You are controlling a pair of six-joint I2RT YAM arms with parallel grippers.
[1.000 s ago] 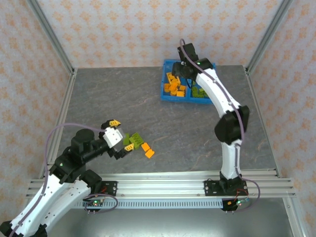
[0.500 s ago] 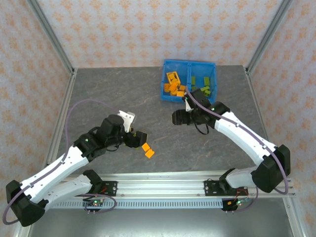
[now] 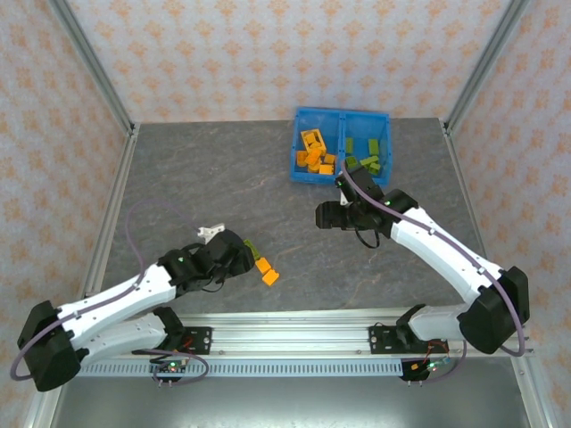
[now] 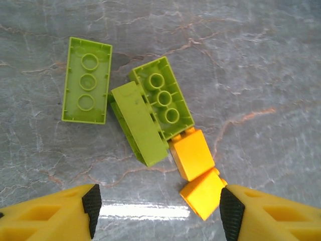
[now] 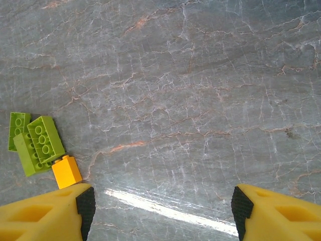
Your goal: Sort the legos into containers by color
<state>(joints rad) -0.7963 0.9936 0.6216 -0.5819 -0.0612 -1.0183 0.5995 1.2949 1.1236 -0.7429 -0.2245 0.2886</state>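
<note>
Revealing three green legos half-hidden beneath the left arm overhead, the left wrist view shows their long axes pointing roughly away from the fingers. The left gripper and right gripper both have fingers apart, holding nothing.

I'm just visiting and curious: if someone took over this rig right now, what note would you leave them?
Grippers: the left gripper is open and empty, poised at the loose pile; the right gripper is open and empty over bare table.
Done: the blue bin has sorted orange bricks in its left compartment and sorted green bricks in its right.
Left: three loose green bricks and two loose orange bricks.
</note>
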